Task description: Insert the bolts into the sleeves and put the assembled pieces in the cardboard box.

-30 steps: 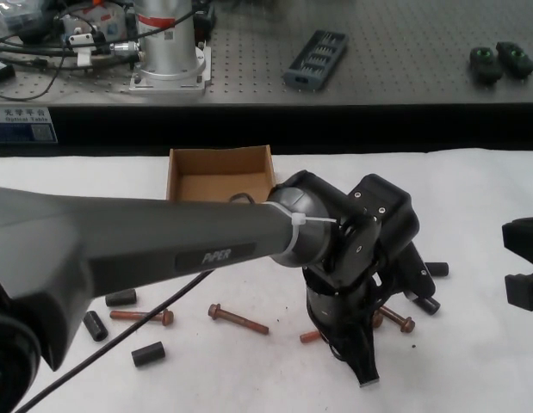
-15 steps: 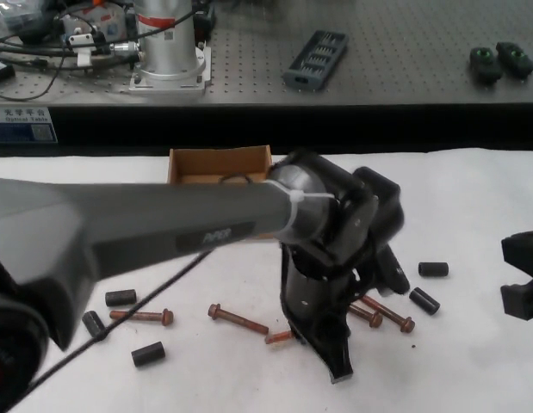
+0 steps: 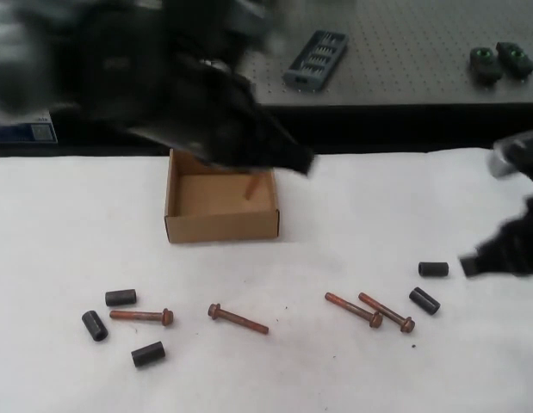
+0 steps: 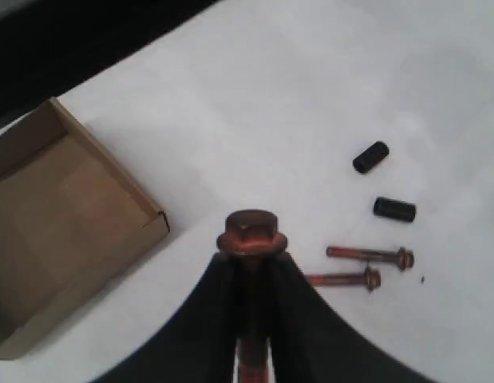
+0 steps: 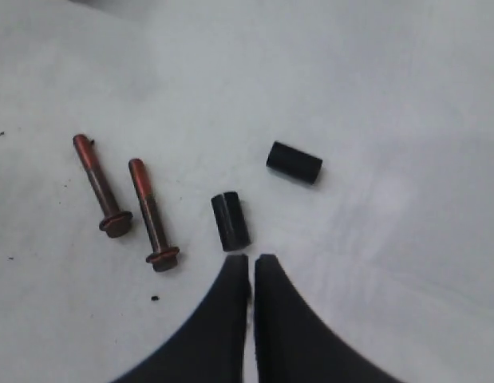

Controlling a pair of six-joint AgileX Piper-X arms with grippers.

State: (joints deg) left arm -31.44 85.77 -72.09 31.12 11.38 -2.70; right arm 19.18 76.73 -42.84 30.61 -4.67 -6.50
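Observation:
My left gripper [image 4: 252, 259] is shut on a rusty bolt [image 4: 252, 239], head outward, held high above the white cloth beside the open cardboard box [image 4: 63, 231]. In the high view that bolt [image 3: 251, 184] hangs over the box [image 3: 220, 225]. My right gripper [image 5: 252, 262] is shut and holds nothing, its tips close to a black sleeve [image 5: 231, 221]. A second sleeve [image 5: 294, 162] and two bolts [image 5: 103, 187] [image 5: 153, 215] lie near it. This gripper [image 3: 477, 258] hangs at the right edge in the high view.
At the front left, two more bolts [image 3: 238, 318] [image 3: 141, 316] and three sleeves [image 3: 120, 298] [image 3: 95, 325] [image 3: 148, 354] lie on the cloth. A ribbed grey rack [image 3: 316, 57] and two black-green parts [image 3: 501, 62] sit on the back bench.
The left arm rose from the right-hand bolts with one bolt in its gripper and swung up and back over the box. The right arm moved in from the right edge.

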